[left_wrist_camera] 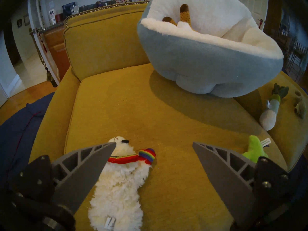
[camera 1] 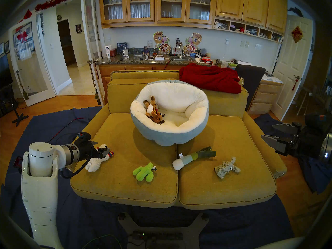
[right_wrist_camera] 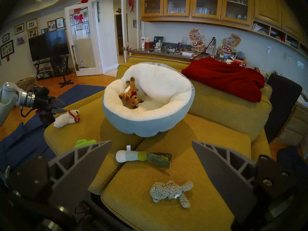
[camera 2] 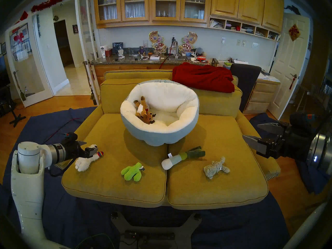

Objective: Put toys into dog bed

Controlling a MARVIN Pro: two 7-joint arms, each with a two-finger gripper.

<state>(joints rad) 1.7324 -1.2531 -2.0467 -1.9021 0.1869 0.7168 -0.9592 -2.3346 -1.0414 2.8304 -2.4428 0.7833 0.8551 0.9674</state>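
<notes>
Nearest the head camera stood the white left arm (camera 1: pixel 40 164), reaching out over the near left corner of the yellow sofa (camera 1: pixel 125 180). Its left gripper (left_wrist_camera: pixel 154 143) had its jaws spread wide and held nothing; the white lamb (left_wrist_camera: pixel 116 184) lay on its back on the cushion beneath them, one finger (left_wrist_camera: pixel 93 160) crossing in front of its head and striped scarf. Whether that finger touched the fur could not be told.

On the same cushion, toward the middle seam, lay the green cactus (camera 1: pixel 143 172). Just across the seam lay the leek (camera 1: pixel 190 157), its white end toward the front and its dark leaves pointing at the far right. Near it, further right, the grey fuzzy animal (camera 1: pixel 226 167) lay flat.

Behind these toys sat the dog bed (camera 1: pixel 168 135), straddling the seam of the two seat cushions and tipped so that its cream lining faced forward. Inside it, against the left wall, rested the brown reindeer (camera 1: pixel 153 111), legs up.

At the sofa's right edge hung the right gripper (camera 1: pixel 267 132), wide open and empty, well apart from every toy. A red blanket (camera 1: pixel 210 78) was draped over the backrest.
</notes>
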